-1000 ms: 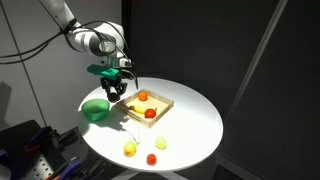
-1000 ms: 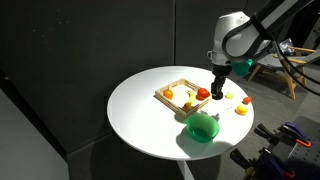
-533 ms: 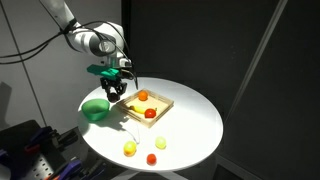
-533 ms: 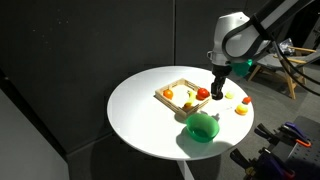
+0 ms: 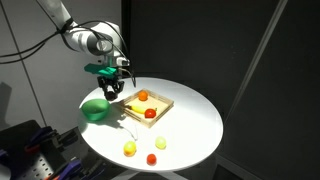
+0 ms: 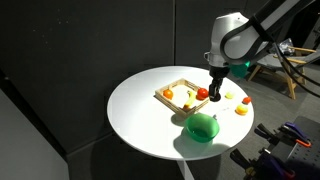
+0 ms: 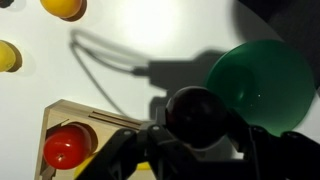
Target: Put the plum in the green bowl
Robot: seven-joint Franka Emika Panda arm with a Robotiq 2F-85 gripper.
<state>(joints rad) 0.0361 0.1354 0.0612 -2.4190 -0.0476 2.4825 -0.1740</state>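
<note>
In the wrist view, a yellow fruit (image 7: 6,55) is sitting at the far left edge on the white table (image 7: 200,25), and a yellow-orange fruit (image 7: 63,7) is lying by the top edge just to its right. Below them, at the lower left, one corner of the wooden tray (image 7: 75,112) is showing, with a red-orange fruit (image 7: 65,148) resting inside it. In the middle, the end effector (image 7: 197,128) is reaching in from the bottom edge and clenching the plum (image 7: 195,108), whose dark round body is sitting squarely between the two fingers (image 7: 252,145). To the right, the green bowl (image 7: 262,82) is lying on the table, with its left rim just beside the plum in this view. In an exterior view, the green bowl (image 5: 95,109) is standing at the left, and the end effector (image 5: 113,90) is hanging just to its right, over the tray's (image 5: 163,108) nearest corner; the plum is too small to make out there. In an exterior view from another side, the tray (image 6: 170,87) is lying at the left, the green bowl (image 6: 203,126) is sitting nearer the table's edge, and the end effector (image 6: 214,92) is hovering by the tray's right end.
</note>
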